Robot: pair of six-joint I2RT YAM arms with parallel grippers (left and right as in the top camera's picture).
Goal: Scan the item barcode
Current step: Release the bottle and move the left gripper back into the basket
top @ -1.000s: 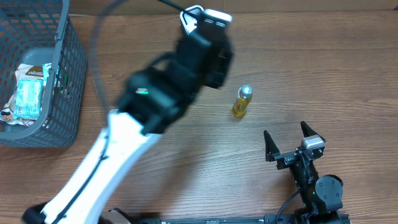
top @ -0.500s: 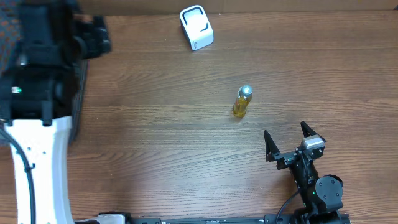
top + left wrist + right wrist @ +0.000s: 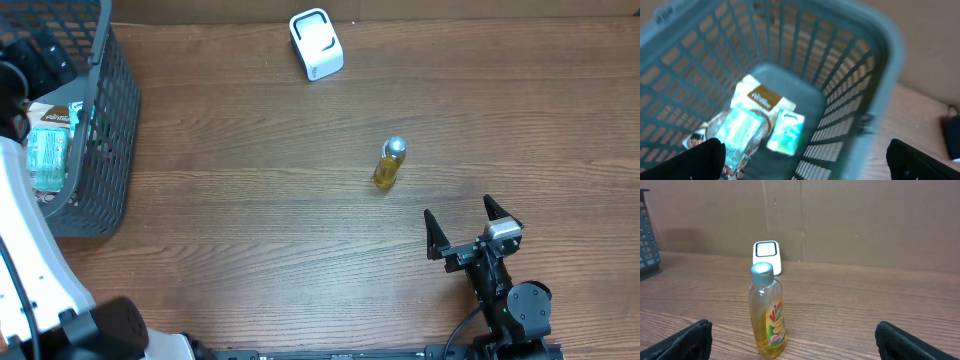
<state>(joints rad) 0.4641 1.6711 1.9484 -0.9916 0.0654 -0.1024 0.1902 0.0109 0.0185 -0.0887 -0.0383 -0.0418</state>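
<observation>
A white barcode scanner (image 3: 316, 43) stands at the back of the table and also shows as the scanner (image 3: 767, 255) in the right wrist view. A small yellow bottle (image 3: 388, 163) with a silver cap stands upright mid-table; this bottle (image 3: 767, 315) is in front of my open, empty right gripper (image 3: 796, 347), a little left of centre. My left gripper (image 3: 807, 162) is open and empty above the grey basket (image 3: 850, 100). Inside lie a teal packet (image 3: 786, 131), a brown-labelled packet (image 3: 762, 97) and a clear teal pack (image 3: 740, 130).
The basket (image 3: 110, 150) sits at the table's left edge, with my left arm (image 3: 30, 250) rising beside it. My right gripper (image 3: 465, 228) rests near the front right. A brown cardboard wall (image 3: 865, 220) backs the table.
My left arm has swung from the scanner at the back centre to the far left, over the basket. The bottle, the scanner and the right arm have not moved.
</observation>
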